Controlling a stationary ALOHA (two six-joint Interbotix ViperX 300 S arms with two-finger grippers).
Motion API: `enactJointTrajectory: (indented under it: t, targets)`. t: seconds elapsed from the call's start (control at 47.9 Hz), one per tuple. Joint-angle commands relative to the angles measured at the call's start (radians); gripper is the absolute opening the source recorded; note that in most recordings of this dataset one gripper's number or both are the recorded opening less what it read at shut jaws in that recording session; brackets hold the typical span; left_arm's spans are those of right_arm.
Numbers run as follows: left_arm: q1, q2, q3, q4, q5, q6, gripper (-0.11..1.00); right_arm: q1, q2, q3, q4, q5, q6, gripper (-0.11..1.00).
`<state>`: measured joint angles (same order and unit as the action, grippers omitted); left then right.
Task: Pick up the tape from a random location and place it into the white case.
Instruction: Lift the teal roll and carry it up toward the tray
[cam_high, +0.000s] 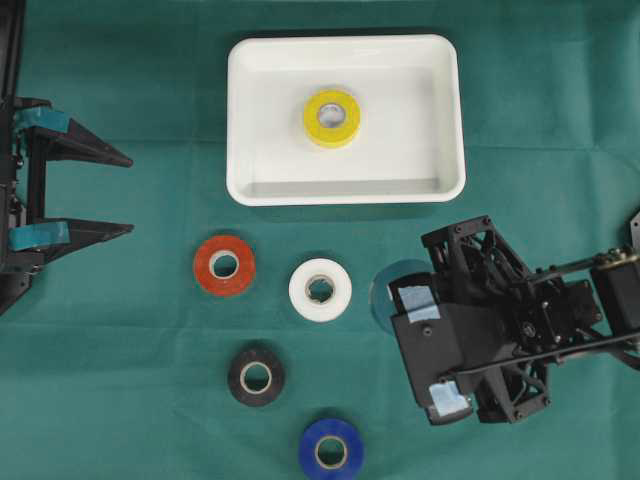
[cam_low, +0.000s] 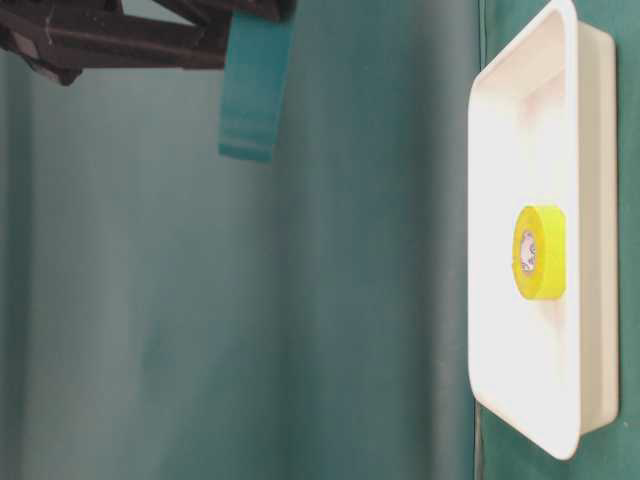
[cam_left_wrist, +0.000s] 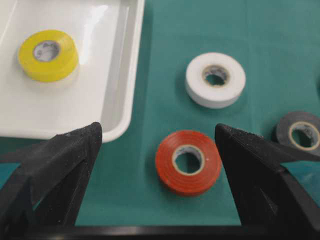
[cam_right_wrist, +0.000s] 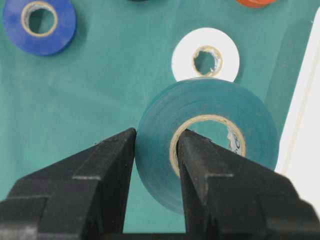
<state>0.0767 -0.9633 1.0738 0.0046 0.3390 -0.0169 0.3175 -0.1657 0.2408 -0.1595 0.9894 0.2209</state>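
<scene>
Teal tape roll (cam_right_wrist: 207, 145) is clamped through its wall by the right pincer (cam_right_wrist: 156, 150), just right of the white roll (cam_high: 320, 290), carry step: next lift toward the white case (cam_high: 245, 120); left pincer (cam_high: 95, 190) idles wide open.

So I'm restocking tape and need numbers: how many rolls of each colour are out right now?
Yellow roll, in the white case: 1
Red roll: 1
White roll: 1
Black roll: 1
Blue roll: 1
Green roll, held in the right gripper: 1
Total: 6
</scene>
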Motion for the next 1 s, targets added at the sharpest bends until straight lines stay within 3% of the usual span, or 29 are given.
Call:
enactJointTrajectory:
  t: [0.0, 0.606, 0.982]
  targets:
    - [0.005, 0.006, -0.011, -0.002, -0.003, 0.002, 0.98, -0.002, -0.026, -0.025, -0.003, -0.005, 0.002, 0.29]
    - [0.005, 0.003, 0.0, -0.002, -0.003, 0.002, 0.98, -0.02, -0.026, -0.014, -0.003, -0.006, 0.002, 0.29]
    - [0.005, 0.003, 0.005, -0.002, -0.002, 0.002, 0.98, -0.144, -0.026, 0.021, -0.011, -0.006, 0.0, 0.29]
